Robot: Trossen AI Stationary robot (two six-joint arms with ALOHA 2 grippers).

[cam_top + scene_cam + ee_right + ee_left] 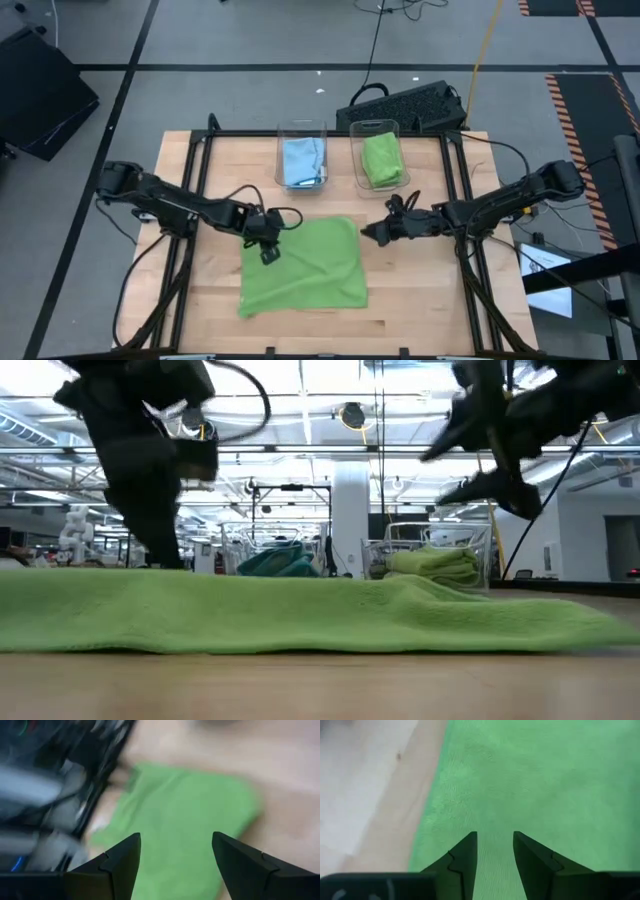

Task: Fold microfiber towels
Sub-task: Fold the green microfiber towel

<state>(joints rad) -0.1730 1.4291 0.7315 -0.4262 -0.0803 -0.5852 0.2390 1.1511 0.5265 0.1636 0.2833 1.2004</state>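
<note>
A lime green microfiber towel (pixel 305 265) lies spread flat on the wooden table (pixel 420 290), slightly rumpled at its far right corner. It also shows in the low view (pixel 300 610). My left gripper (pixel 268 254) is open, low over the towel near its left edge (pixel 432 805), fingers pointing down. My right gripper (pixel 368 234) is open and raised above the table just right of the towel's far right corner (pixel 245 795). In the low view it hangs high (pixel 455 470). My left gripper stands with its open fingers (pixel 465 855) right over the towel's flat surface, a little in from its left edge, coming from above. I cannot tell whether the fingertips touch the cloth.
Two clear bins stand at the table's far side: one (pixel 303 158) holds a light blue towel, the other (pixel 380 158) a folded lime green towel. A black case (pixel 405 103) lies beyond the far edge. Bare wood shows left, right and near of the spread towel.
</note>
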